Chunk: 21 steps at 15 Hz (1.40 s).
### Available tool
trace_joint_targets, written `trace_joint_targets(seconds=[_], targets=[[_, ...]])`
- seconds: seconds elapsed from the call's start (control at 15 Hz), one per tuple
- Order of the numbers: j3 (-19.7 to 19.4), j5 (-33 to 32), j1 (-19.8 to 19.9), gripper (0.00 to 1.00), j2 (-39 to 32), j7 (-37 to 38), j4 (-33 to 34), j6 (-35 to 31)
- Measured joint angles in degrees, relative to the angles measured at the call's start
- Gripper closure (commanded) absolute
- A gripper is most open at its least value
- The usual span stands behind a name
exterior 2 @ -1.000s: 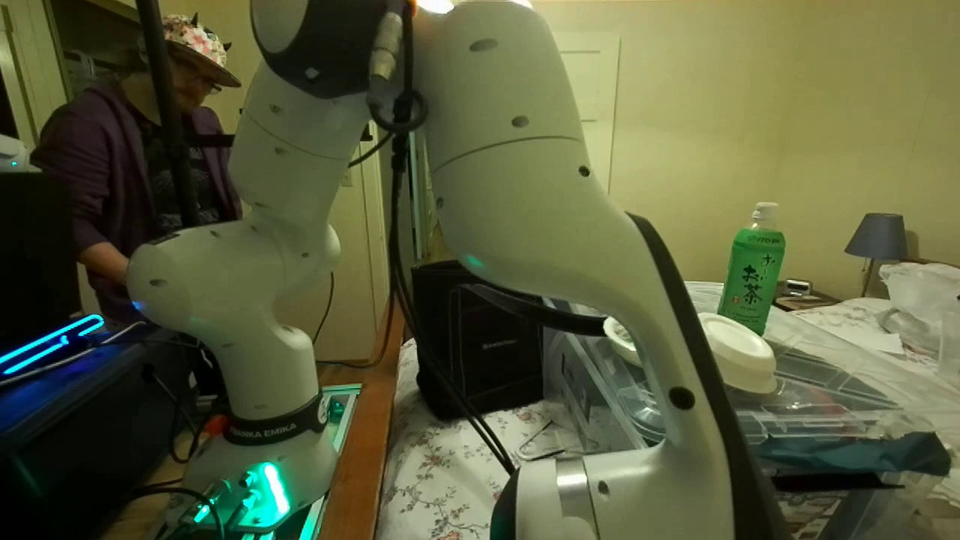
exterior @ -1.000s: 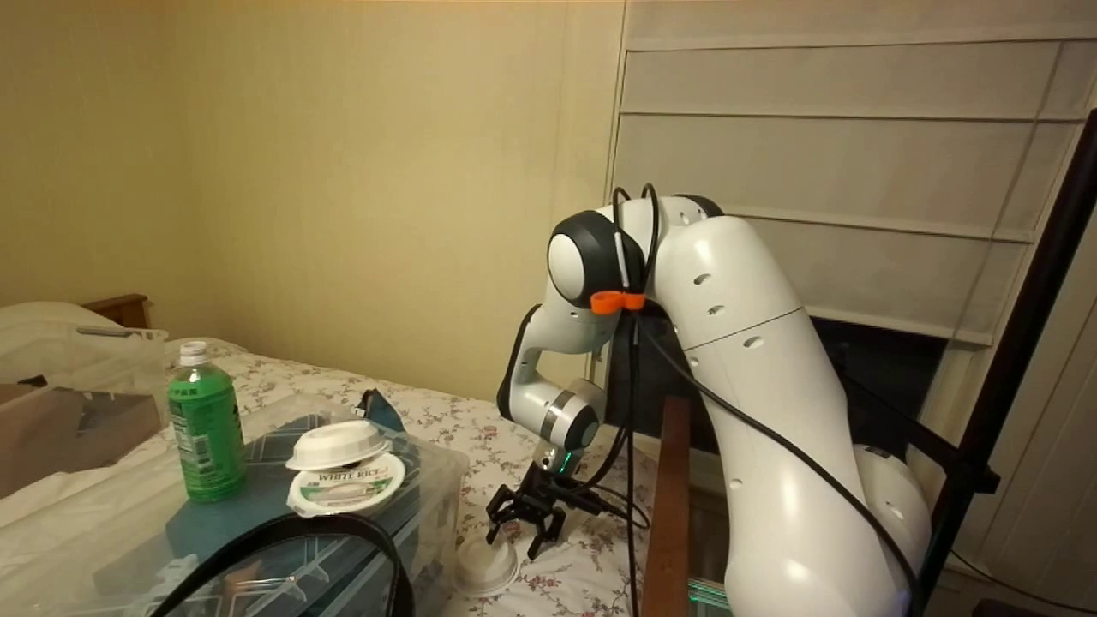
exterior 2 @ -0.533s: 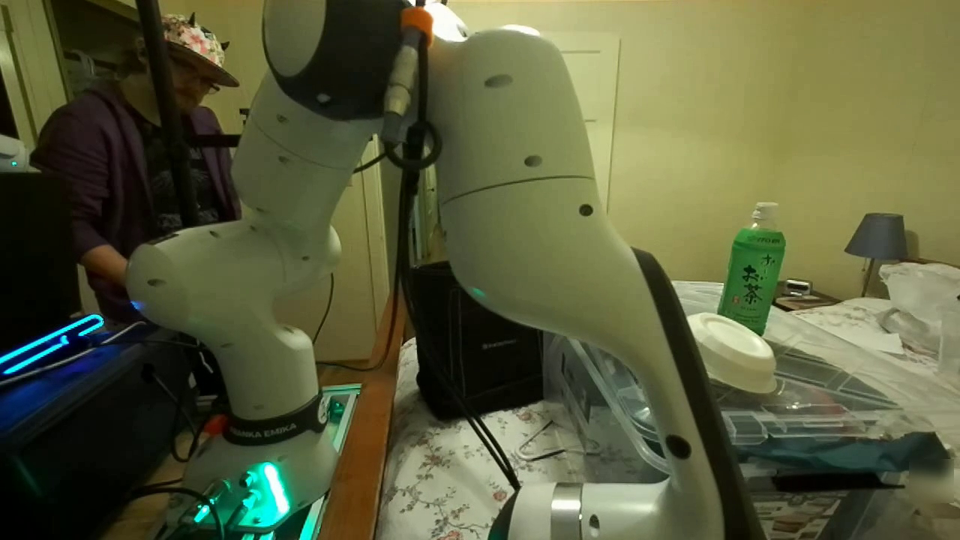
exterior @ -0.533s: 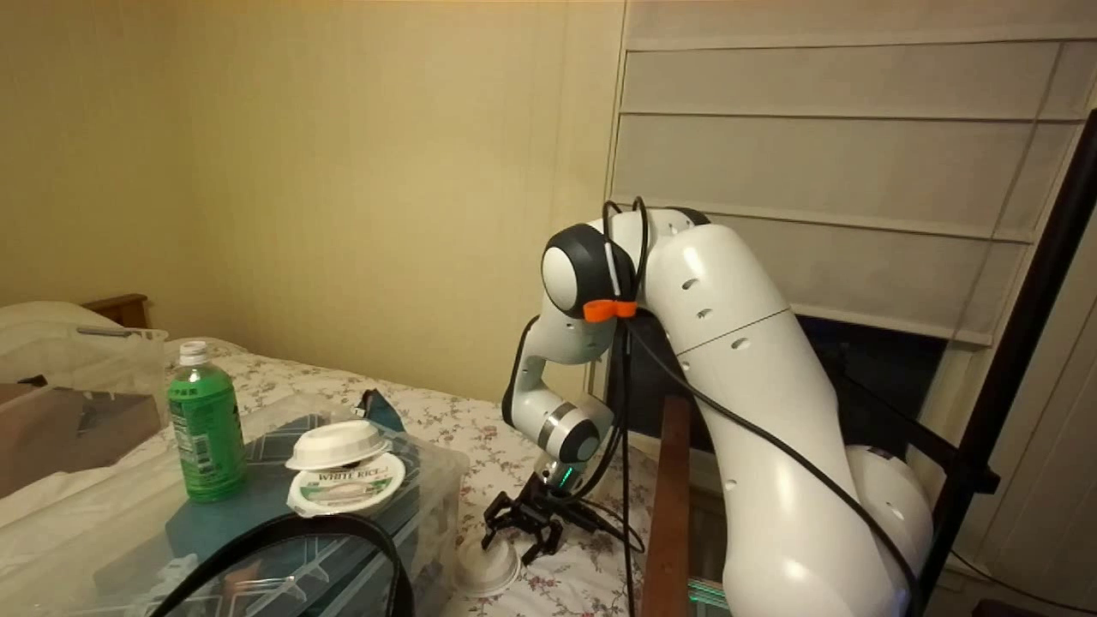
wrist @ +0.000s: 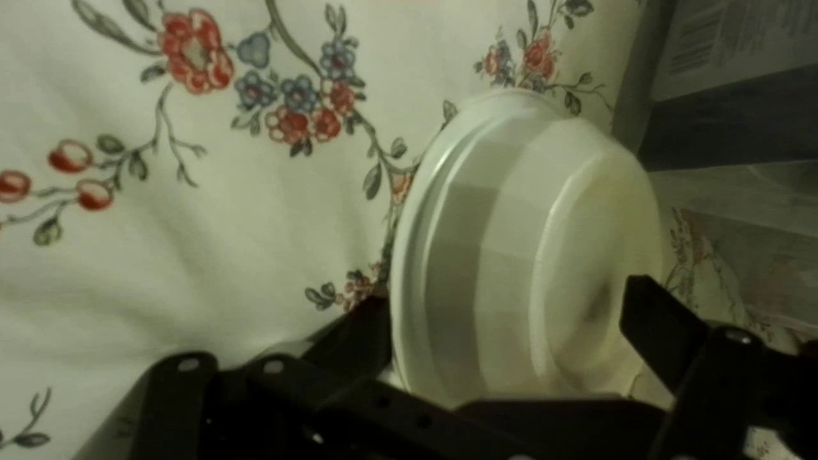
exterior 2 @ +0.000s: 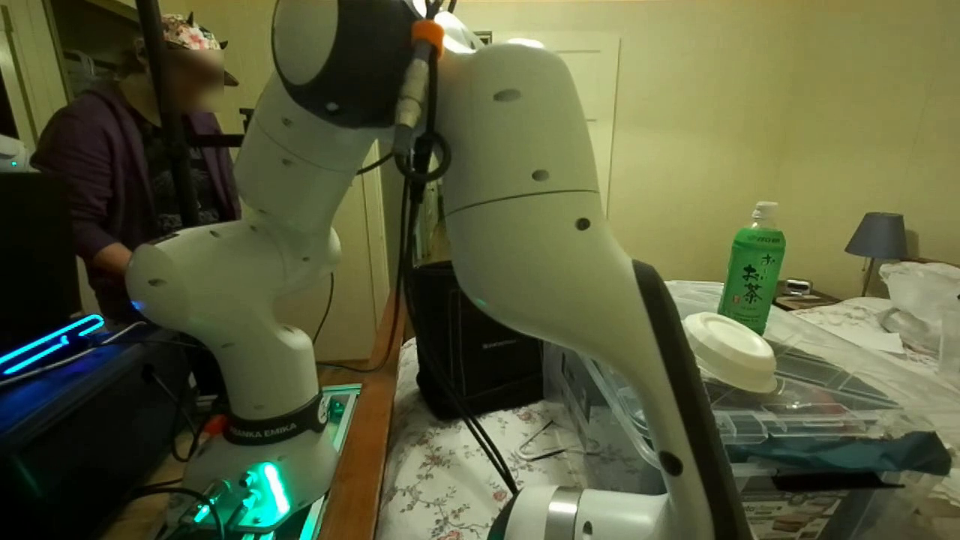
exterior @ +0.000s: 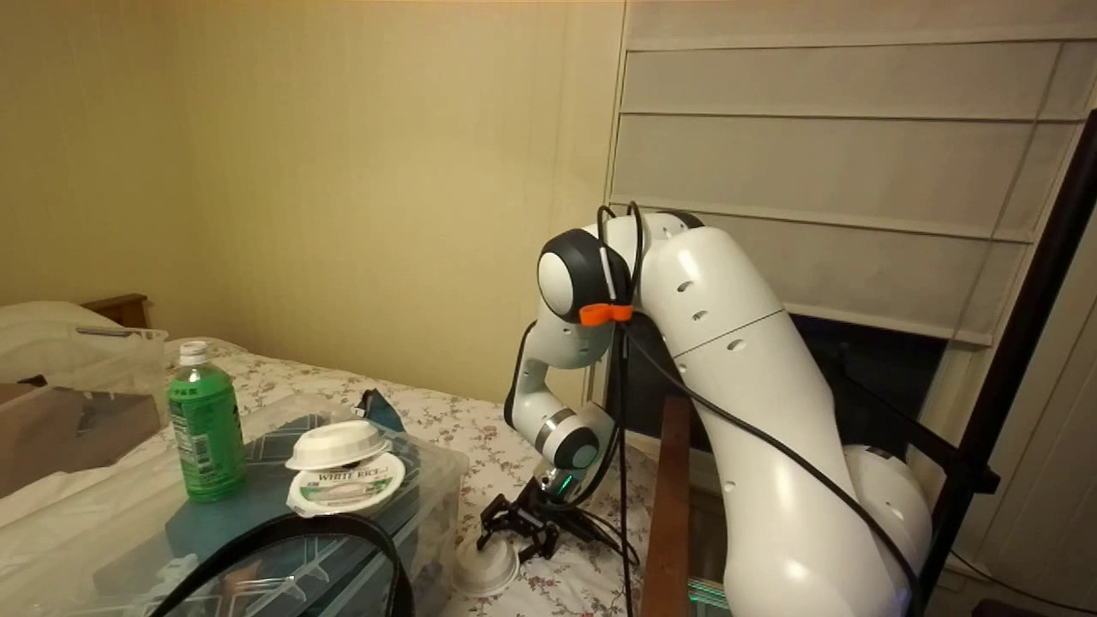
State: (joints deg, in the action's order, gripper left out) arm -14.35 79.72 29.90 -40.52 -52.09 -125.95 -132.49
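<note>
A white plastic bowl [exterior: 486,572] lies base up on the flowered bedsheet [wrist: 255,255]. Over it in an exterior view is my black gripper [exterior: 504,550], its jaws spread wide. The wrist view shows the bowl [wrist: 505,217] large, between the spread fingers of the gripper [wrist: 508,297]. One finger [wrist: 358,338] appears by the bowl's rim, and the opposite finger [wrist: 658,319] overlaps the edge of its base. Whether either finger touches the bowl, I cannot tell. In the remaining exterior view the gripper is below the frame.
Beside the bowl stands a clear plastic box [exterior: 437,480]. It carries a green bottle [exterior: 206,428], a white bowl [exterior: 338,444] and a labelled WHITE RICE tub [exterior: 347,486]. A black strap [exterior: 283,524] arches in front. A wooden bed rail [exterior: 668,506] and black bag [exterior 2: 487,345] are nearby.
The arm has come down a little, and the gripper has shifted slightly left over the bowl in an exterior view. Its jaws stay wide. The bowl looks unmoved.
</note>
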Motion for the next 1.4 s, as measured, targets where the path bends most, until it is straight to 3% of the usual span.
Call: trace_joint_targets(seconds=[0.53,1.2,1.27,1.33,1.4], targets=[[-0.21,2.36,-2.30,0.00,-0.01,-3.22,-0.64,-0.40],[-0.38,13.85,-4.92,0.00,-0.05,-5.80,-1.42,-1.15],[-0.45,14.16,-5.23,0.02,-0.07,-5.80,-1.44,-0.95],[-0.53,14.34,-5.52,0.26,-0.09,-5.80,-1.45,-0.79],[-0.60,14.47,-5.77,0.26,-0.11,-5.80,-1.45,-0.73]])
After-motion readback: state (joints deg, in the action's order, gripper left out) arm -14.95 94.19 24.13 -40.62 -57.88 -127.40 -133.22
